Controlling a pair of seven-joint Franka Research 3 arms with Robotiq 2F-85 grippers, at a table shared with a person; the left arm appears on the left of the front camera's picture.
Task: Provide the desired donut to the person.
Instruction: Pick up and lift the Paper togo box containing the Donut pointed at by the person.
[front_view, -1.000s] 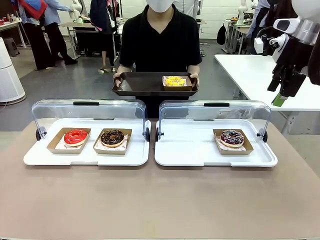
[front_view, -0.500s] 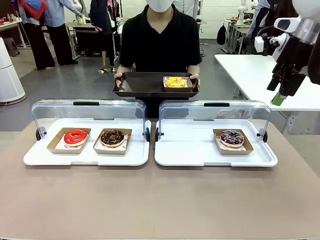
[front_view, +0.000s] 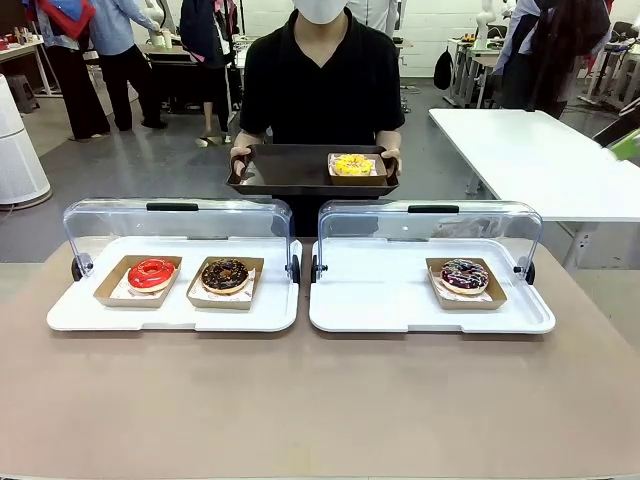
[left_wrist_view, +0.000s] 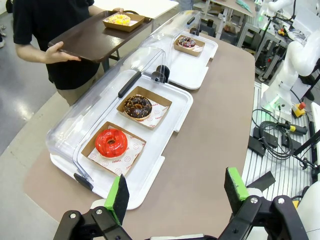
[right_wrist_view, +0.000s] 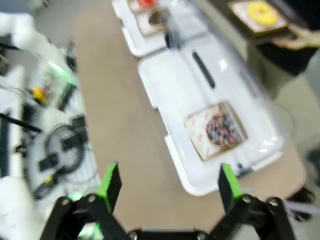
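Front camera faces the person (front_view: 320, 80) across the table (front_view: 300, 400); wrist cameras overlook it.

Blurry shot, right hand (right_wrist_view: 169, 186) spread wide, table (right_wrist_view: 125, 135) down below. A sprinkled donut (right_wrist_view: 220, 130) sits boxed on the white tray (right_wrist_view: 170, 85).

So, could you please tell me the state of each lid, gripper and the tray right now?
left case lid: open, tilted back.
right case lid: open, tilted back.
left gripper: open, empty.
right gripper: open, empty.
brown tray: held by the person, carrying the yellow donut.
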